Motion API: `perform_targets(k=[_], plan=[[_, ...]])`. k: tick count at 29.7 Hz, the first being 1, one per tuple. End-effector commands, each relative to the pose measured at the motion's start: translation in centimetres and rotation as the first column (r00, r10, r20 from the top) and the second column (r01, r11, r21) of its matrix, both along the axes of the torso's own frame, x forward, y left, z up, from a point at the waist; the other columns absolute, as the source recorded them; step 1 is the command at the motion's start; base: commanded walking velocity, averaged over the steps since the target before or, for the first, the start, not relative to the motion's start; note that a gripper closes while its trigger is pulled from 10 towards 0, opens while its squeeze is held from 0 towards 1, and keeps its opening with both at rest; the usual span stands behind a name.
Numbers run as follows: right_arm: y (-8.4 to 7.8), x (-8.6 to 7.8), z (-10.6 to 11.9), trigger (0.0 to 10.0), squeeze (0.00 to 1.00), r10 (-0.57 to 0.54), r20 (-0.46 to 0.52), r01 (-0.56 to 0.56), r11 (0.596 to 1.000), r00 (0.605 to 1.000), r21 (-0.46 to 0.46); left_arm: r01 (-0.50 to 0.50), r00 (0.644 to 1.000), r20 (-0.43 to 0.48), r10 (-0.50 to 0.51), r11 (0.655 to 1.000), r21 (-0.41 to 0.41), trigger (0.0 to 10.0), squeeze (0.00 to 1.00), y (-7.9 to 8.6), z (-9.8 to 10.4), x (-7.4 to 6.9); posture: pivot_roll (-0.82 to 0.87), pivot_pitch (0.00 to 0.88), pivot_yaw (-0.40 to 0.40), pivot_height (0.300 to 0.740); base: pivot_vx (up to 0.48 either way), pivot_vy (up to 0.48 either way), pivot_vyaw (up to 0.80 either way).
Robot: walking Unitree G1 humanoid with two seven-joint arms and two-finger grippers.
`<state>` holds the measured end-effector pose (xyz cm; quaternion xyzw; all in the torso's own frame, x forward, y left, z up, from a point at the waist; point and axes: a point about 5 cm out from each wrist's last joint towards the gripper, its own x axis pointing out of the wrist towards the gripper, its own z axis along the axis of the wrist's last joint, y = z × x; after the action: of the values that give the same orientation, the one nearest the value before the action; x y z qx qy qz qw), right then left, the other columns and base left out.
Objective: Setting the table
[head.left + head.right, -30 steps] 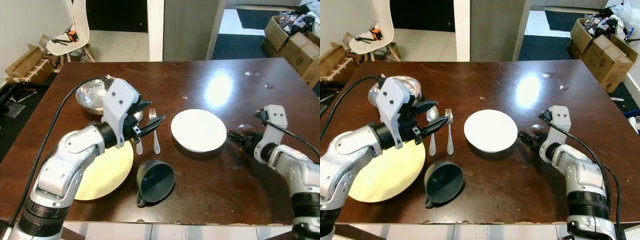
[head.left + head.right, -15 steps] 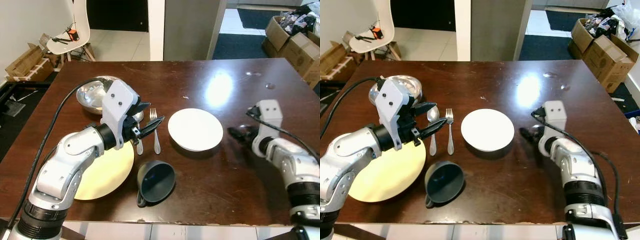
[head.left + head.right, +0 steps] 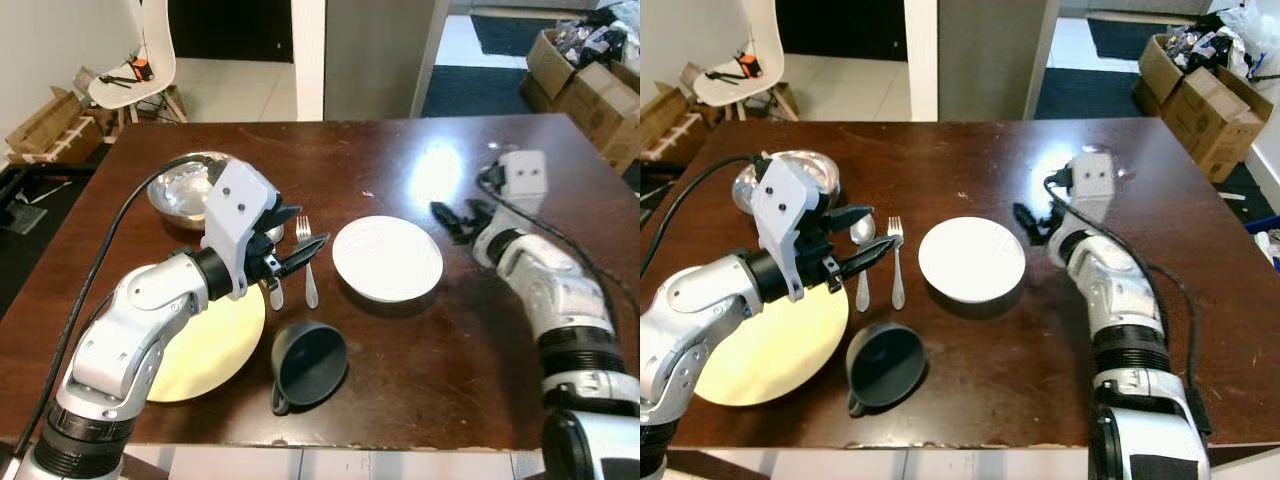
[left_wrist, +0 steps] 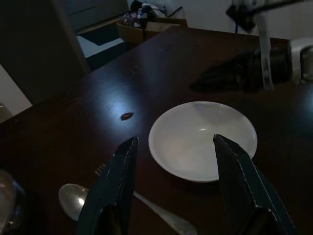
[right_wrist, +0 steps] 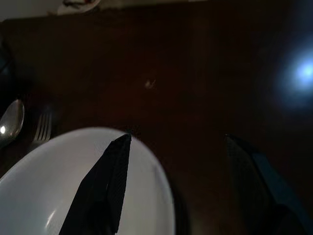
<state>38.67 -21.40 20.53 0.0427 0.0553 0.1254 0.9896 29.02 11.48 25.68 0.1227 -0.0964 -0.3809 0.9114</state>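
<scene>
Dark wood surface (image 3: 400, 340): white plate (image 3: 387, 258) at centre frame, fork (image 3: 307, 255) and spoon (image 3: 861, 255) to its left. Both the left gripper (image 3: 296, 240) and the right gripper (image 3: 452, 218) have fingers apart; no lettering legible.

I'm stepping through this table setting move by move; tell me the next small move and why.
Probably the right gripper should ease down toward the white plate's near rim. Its open fingers hover just off that rim, one tip already over the plate's edge in the right wrist view, and it holds nothing. The left gripper hangs open above the fork and spoon.

silver arms, black-fingered (cabled) left hand (image 3: 300, 243).
</scene>
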Motion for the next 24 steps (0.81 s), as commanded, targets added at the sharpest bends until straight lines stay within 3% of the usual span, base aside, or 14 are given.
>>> perform_targets(k=[1, 8, 11, 18, 19, 21, 22, 23, 24], plan=[[0.3, 0.0, -1.3, 10.0, 0.00, 0.016, -0.067, -0.015, 1.000, 0.998, 0.017, -0.007, 1.000, -0.001, 0.007, 1.000, 0.009, 10.0, 0.00, 0.2, 0.0, -0.3, 0.03, 0.086, 0.102, 0.740, 0.000, 0.000, 0.00], [-0.5, -0.3, -3.4, 10.0, 0.00, -0.027, -0.141, 0.022, 0.999, 0.990, -0.043, -0.012, 1.000, -0.001, 0.012, 1.000, 0.008, 10.0, 0.00, 0.3, -0.1, -0.4, 0.04, 0.082, 0.092, 0.740, 0.000, 0.000, 0.00], [-0.2, -0.4, -4.0, 10.0, 0.00, -0.002, -0.166, 0.000, 1.000, 0.986, -0.013, -0.011, 1.000, -0.002, 0.011, 1.000, 0.008, 10.0, 0.00, 0.2, -0.1, -0.4, 0.05, 0.081, 0.094, 0.740, 0.000, 0.000, 0.00], [1.3, -0.7, -4.9, 10.0, 0.00, 0.135, -0.202, -0.106, 0.983, 0.970, 0.152, -0.009, 1.000, -0.001, 0.009, 1.000, 0.009, 10.0, 0.00, 0.1, 0.0, -0.4, 0.05, 0.077, 0.096, 0.740, 0.000, 0.000, 0.00], [1.4, -0.8, -5.2, 8.3, 0.00, 0.145, -0.219, -0.107, 0.978, 0.965, 0.178, -0.009, 1.000, -0.001, 0.009, 1.000, 0.009, 10.0, 0.00, 0.1, 0.0, -0.4, 0.05, 0.077, 0.096, 0.740, 0.000, 0.000, 0.00], [1.4, -0.9, -5.8, 6.0, 0.00, 0.161, -0.246, -0.108, 0.970, 0.956, 0.216, -0.011, 1.000, -0.002, 0.011, 1.000, 0.009, 10.0, 0.00, 0.1, 0.0, -0.4, 0.05, 0.078, 0.094, 0.740, 0.000, 0.000, 0.00], [1.3, -1.0, -6.1, 3.8, 0.00, 0.157, -0.264, -0.098, 0.970, 0.952, 0.224, -0.012, 1.000, -0.002, 0.012, 1.000, 0.009, 10.0, 0.00, 0.1, 0.0, -0.4, 0.05, 0.078, 0.094, 0.740, 0.000, 0.000, 0.00], [1.2, -1.1, -6.3, 3.1, 0.00, 0.152, -0.274, -0.091, 0.971, 0.950, 0.221, -0.012, 1.000, -0.002, 0.012, 1.000, 0.009, 10.0, 0.00, 0.1, 0.0, -0.4, 0.05, 0.078, 0.094, 0.740, 0.000, 0.000, 0.00], [1.2, -1.1, -6.6, 1.0, 0.00, 0.148, -0.284, -0.088, 0.973, 0.947, 0.215, -0.013, 1.000, -0.002, 0.013, 1.000, 0.008, 10.0, 0.00, 0.1, 0.0, -0.4, 0.05, 0.078, 0.094, 0.740, 0.000, 0.000, 0.00]])
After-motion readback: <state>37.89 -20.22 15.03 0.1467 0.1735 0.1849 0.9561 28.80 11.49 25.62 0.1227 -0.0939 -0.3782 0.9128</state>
